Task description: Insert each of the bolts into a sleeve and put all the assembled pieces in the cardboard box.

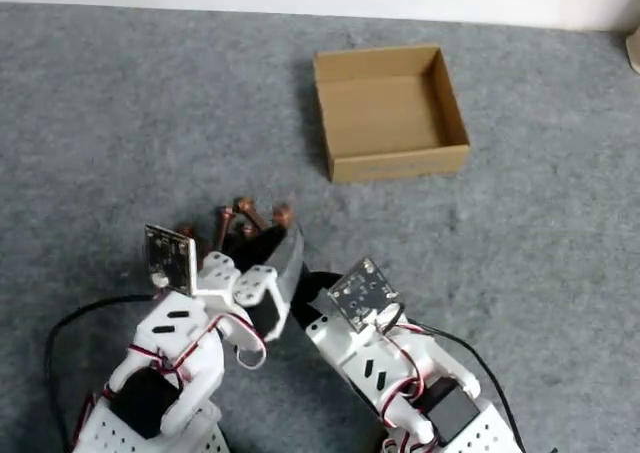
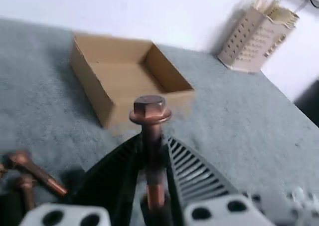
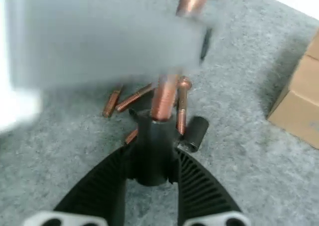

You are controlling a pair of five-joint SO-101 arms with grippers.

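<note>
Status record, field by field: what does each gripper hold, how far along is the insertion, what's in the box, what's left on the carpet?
left gripper: shut on bolt, head beyond the fingertips
right gripper: shut on sleeve
insertion: bolt's tip at the sleeve's mouth, depth unclear
cardboard box: empty, beyond both arms
loose bolts: several on carpet near the grippers
spare sleeve: on carpet beside the loose bolts
</note>
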